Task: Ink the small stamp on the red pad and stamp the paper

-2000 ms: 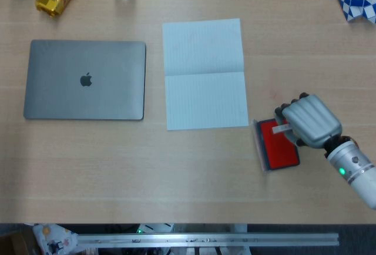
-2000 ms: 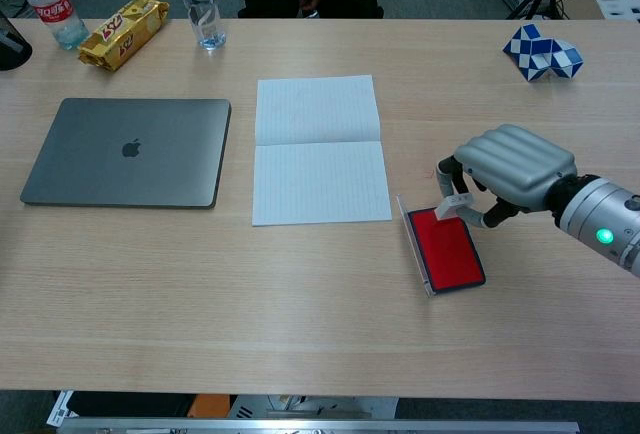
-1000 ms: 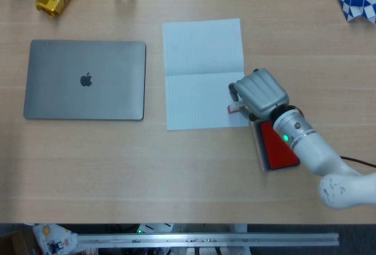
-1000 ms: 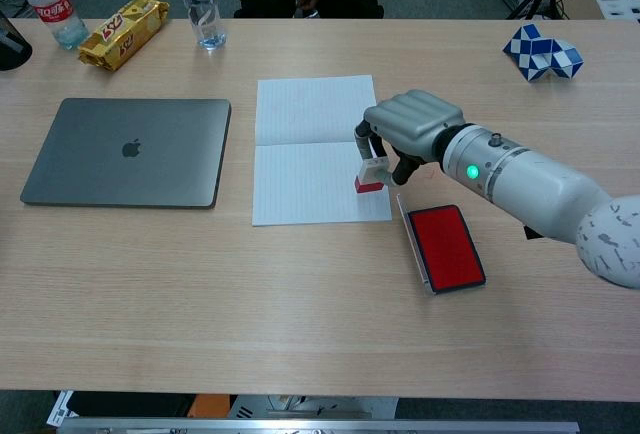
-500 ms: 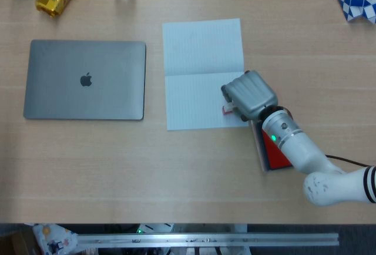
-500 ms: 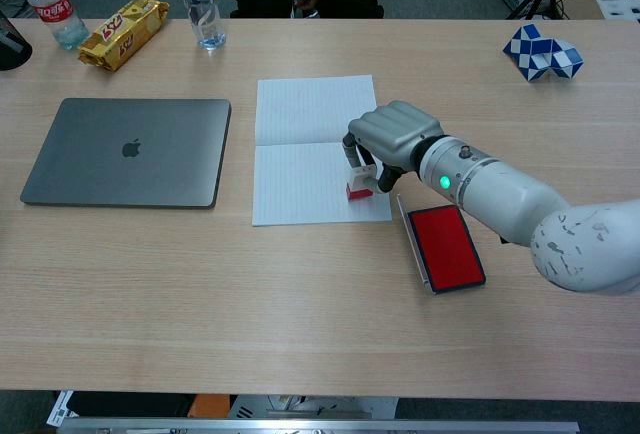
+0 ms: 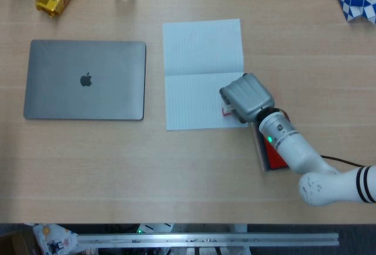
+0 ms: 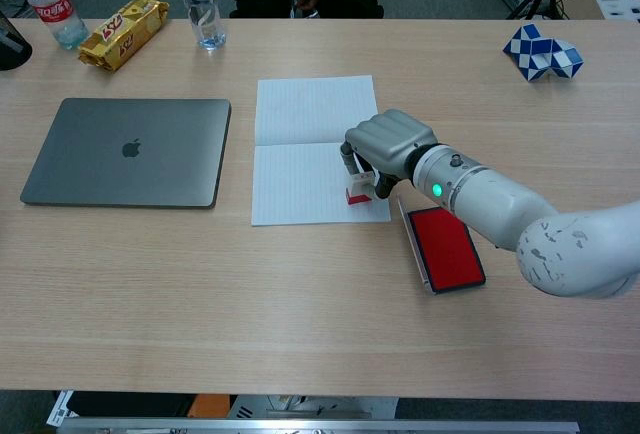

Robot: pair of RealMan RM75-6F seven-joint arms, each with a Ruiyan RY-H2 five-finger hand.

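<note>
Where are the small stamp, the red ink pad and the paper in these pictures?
small stamp (image 8: 358, 195): chest view, on its red base below the fingers.
red ink pad (image 8: 447, 249): chest view, on the middle of its red surface.
paper (image 7: 200, 49): head view, on its bare upper half.

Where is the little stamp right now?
The small stamp is in the robot's right hand, down on the lower right corner of the paper. The red pad lies just to its right, as both views show.
</note>
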